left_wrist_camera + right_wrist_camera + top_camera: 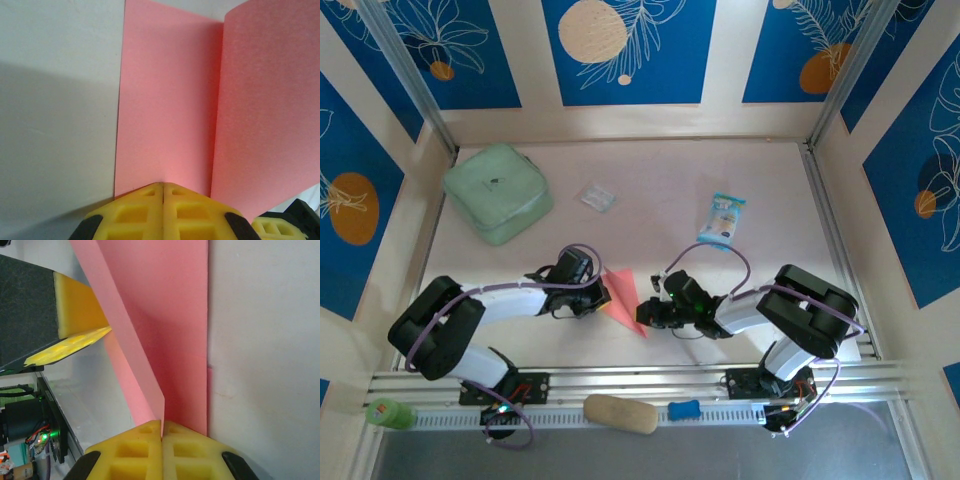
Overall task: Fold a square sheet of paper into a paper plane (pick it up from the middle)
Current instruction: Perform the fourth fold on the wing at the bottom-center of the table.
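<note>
Blue flower-print walls (630, 80) box in a pale table (770, 200), and all the action sits close to the middle of its near edge. The pink paper (625, 297) lies there, already folded into a narrow wedge. Its long axis runs from the far side toward the near edge, tipped a bit toward the near right corner, with the pointed end nearest the arm bases. It's sandwiched right between the two arms. The left pincer (603, 297) comes at it from the left long side and the right pincer (650, 312) from the right long side, so neither arm is really nearer, both are touching it. On the left wrist camera the yellow pads are pressed fully together with the paper's edge nipped at their tips, and one flap stands up off the table on the right. The right wrist camera shows the same deal, jaws closed tight on the paper where a crease meets the tips, with a raised flap slanting away toward the other pincer. My guess is that whatever fold comes next hinges on that centre crease lying across the line between the two grips, so one side has to swing over it while the other pins it down. The green pouch (498, 192) and snack packet (721, 219) sit well apart toward the far edge.
</note>
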